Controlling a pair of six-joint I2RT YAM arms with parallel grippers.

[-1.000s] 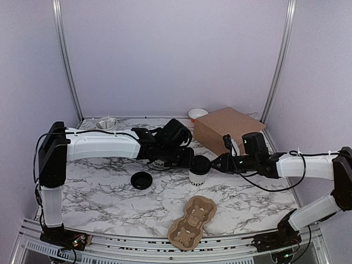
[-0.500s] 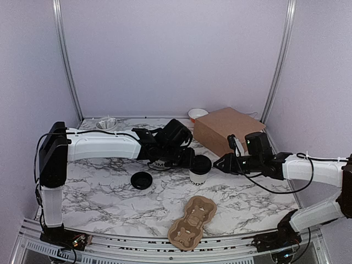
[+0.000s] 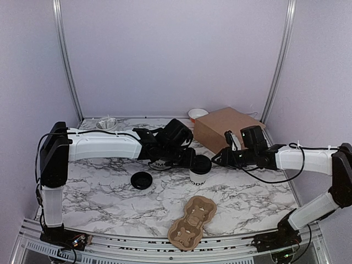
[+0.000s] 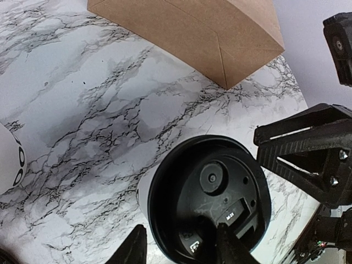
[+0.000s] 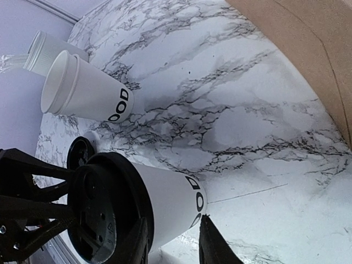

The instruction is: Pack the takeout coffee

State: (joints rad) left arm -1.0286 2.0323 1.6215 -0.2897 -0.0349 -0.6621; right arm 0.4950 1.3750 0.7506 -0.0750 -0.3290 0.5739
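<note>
The takeout coffee [image 3: 197, 177] stands upright mid-table, a white cup with black lettering [image 5: 165, 198] under a round black lid [image 4: 220, 187]. My left gripper [image 3: 190, 158] hangs over it from the left and is open [image 4: 179, 239]. One of its fingers is beside the cup's wall and the other is over the lid's top. My right gripper [image 3: 216, 159] is just right of the lid, not touching it. It is open [image 5: 173, 242], and the cup shows beyond its two fingers.
A second lettered cup without a lid [image 5: 82, 91] stands behind my left arm. A loose black lid [image 3: 142, 180] lies left of the coffee. A brown paper bag [image 3: 225, 129] sits at the back right, a white bowl [image 3: 197, 114] behind it. A cardboard cup carrier [image 3: 192, 223] lies near the front edge.
My right gripper has come off the lid's right edge, moved slightly up and toward the back and opened slightly. The left arm and the cup have not moved.
</note>
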